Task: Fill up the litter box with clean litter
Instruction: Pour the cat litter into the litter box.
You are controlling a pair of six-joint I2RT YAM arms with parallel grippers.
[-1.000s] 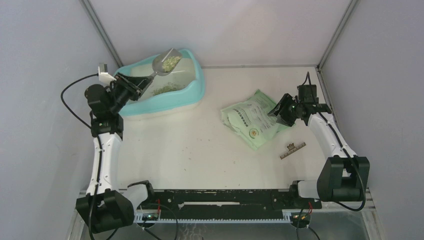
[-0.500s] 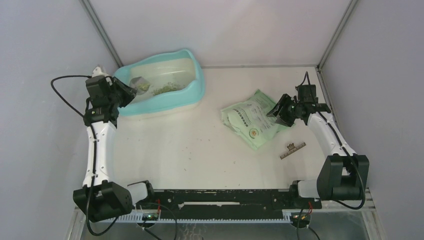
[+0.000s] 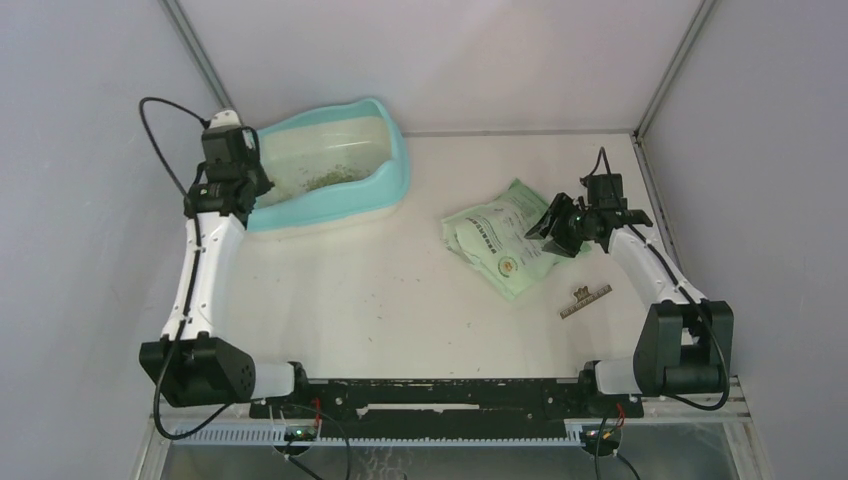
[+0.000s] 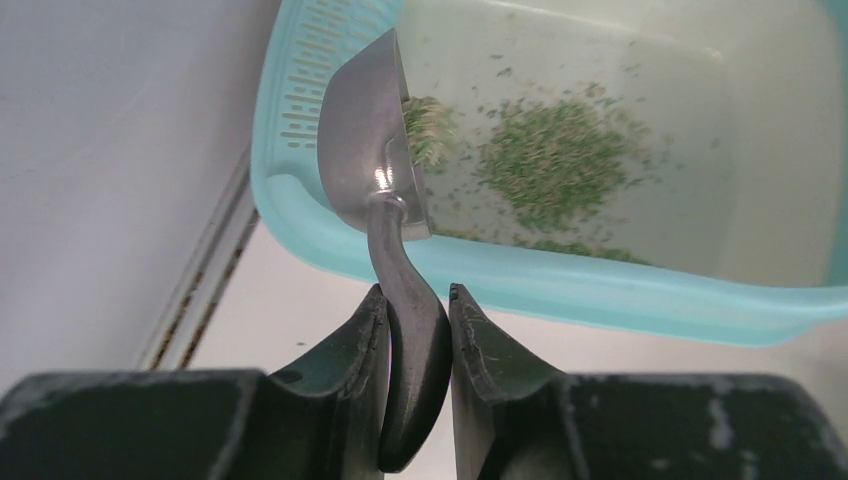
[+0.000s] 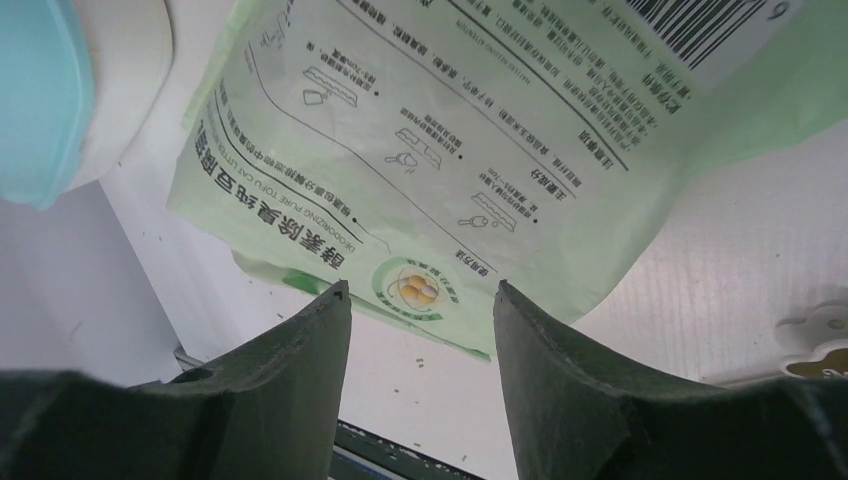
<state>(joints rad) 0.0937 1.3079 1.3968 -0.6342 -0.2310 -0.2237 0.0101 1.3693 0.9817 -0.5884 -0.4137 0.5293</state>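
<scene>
Left wrist view, bottom centre: the left jaws are clenched on the handle of the grey scoop [image 4: 365, 140], its bowl tipped over the rim of the litter box [image 4: 600, 290] filling the upper frame. Only a thin patch of litter [image 4: 555, 165] lies inside, perhaps a little left in the bowl; most of the cream floor is bare, so filling looks barely begun. Right wrist view: the right jaws hang released over the green bag [image 5: 450, 150] on the table [image 5: 740, 260].

The left arm [image 3: 205, 270] stretches far forward along its side, and the left gripper [image 4: 415, 300] is clamped on the metal scoop [image 4: 365, 140] by its handle. The right arm [image 3: 650, 265] reaches forward and inward, with the right gripper [image 5: 420, 290] angled downward, its jaws parted and empty.
</scene>
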